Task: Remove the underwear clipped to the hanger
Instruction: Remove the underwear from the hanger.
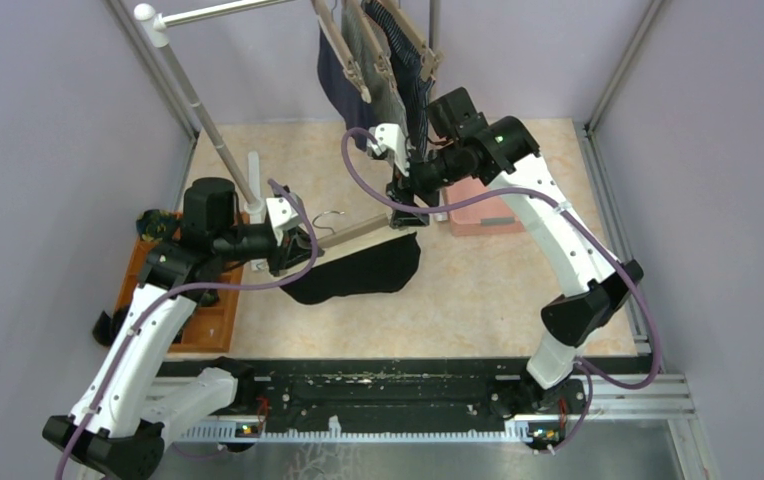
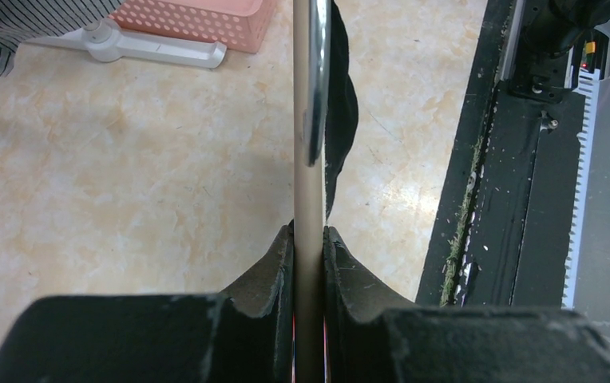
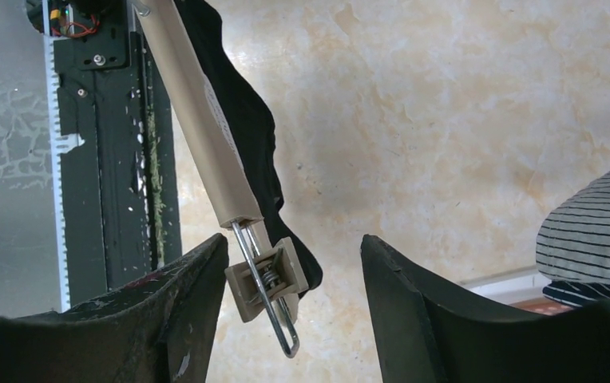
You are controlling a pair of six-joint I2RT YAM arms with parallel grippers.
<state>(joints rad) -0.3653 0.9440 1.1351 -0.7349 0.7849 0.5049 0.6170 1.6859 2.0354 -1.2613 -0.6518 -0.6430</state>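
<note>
Beige hanger bar (image 2: 308, 183) held by left gripper's (image 2: 308, 237) jaws; right gripper's (image 3: 294, 243) jaws, standing apart, should pinch the beige spring clip (image 3: 270, 277) squarely, freeing black underwear (image 1: 363, 272).

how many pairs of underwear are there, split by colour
black underwear: 1
navy underwear: 1
grey striped underwear: 1
dark pinstriped underwear: 1
total: 4

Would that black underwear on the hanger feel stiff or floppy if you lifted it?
Probably floppy: the black underwear hangs in loose, wavy folds from the hanger. Likely light too, as the thin hanger looks straight under it.
</note>
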